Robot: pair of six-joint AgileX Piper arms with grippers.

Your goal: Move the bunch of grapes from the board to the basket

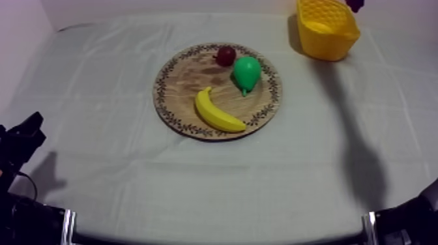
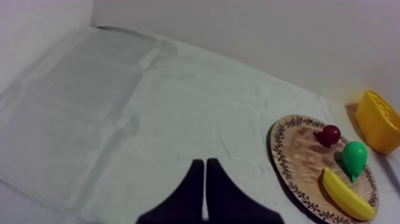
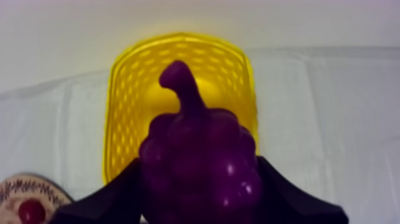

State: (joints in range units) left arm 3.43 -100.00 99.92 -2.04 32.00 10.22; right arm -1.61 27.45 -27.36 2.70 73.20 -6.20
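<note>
- Here, the bunch of grapes (image 3: 199,158) hangs in the air directly over the yellow basket (image 3: 122,113), stem pointing out over the basket's open mouth; it is not inside the basket and does not touch it.
- The right end effector (image 3: 199,192) is clamped on the bunch of grapes, one black finger (image 3: 107,199) pressed against each side of the cluster.
- In the top view, a small purple part of the bunch shows just above the basket's far rim.
- The basket stands upright on the grey-white cloth of the bench (image 1: 130,176), with nothing visible in it.
- The round wooden board (image 1: 179,88) lies well apart from the basket, on the side toward my left arm.
- On the board, the small red fruit (image 1: 225,55) and the green pear (image 1: 248,73) sit at the edge nearer the basket, close together; the banana (image 1: 218,112) lies at the edge farther from it.
- The left end effector (image 2: 205,192) rests far from the basket, beyond the board, its fingers pressed together into a narrow wedge with nothing between them.
</note>
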